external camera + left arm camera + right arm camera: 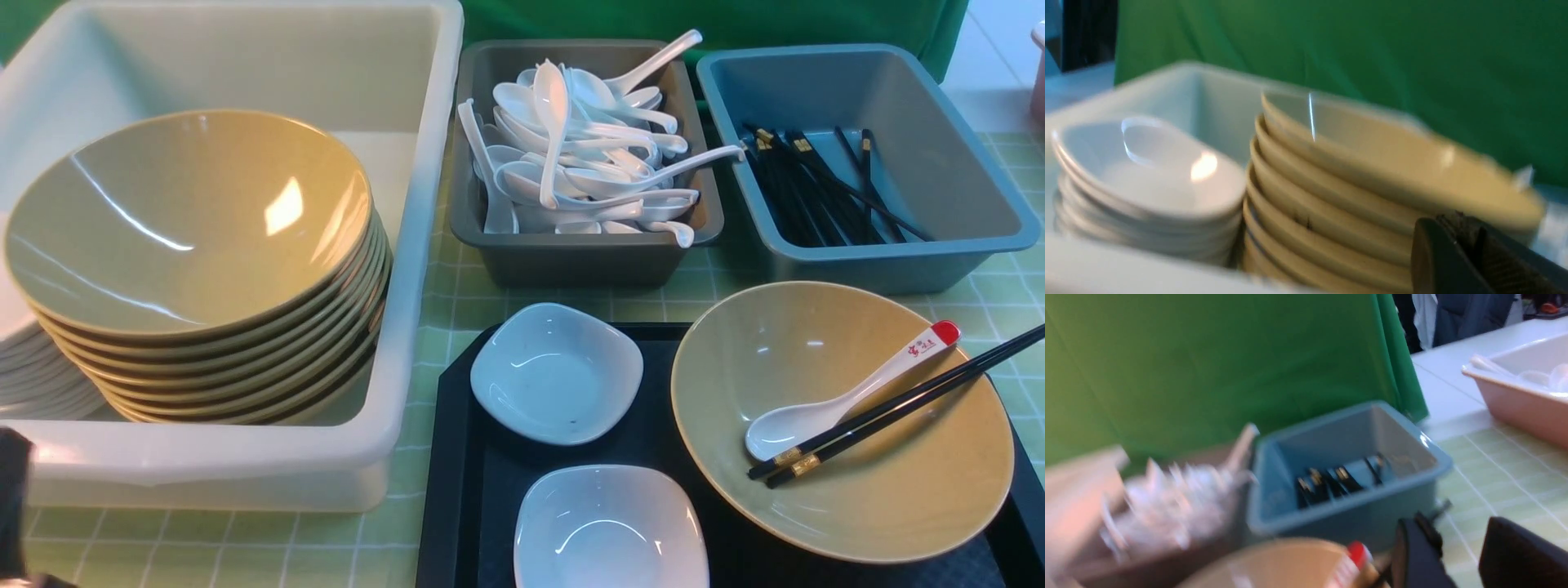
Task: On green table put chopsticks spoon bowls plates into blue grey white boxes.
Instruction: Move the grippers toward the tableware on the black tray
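On the black tray (465, 490) a tan bowl (857, 506) holds the red-tipped spoon (849, 400) and a pair of chopsticks (898, 408). Two white plates (555, 371) (608, 527) lie beside it. The white box (416, 245) holds stacked bowls (188, 220) and stacked plates (1147, 171). White spoons fill the grey box (571, 261), and chopsticks lie in the blue box (898, 269). My left gripper (1466, 232) is shut and empty at the near wall of the white box. My right gripper (1461, 539) is open over the green table (1494, 473), well short of the spoon's red tip (1357, 551).
A pink bin (1523, 400) stands on the table beyond the blue box, at the far right. A green curtain (735, 20) hangs behind the boxes. The black tray reaches the front edge of the front view.
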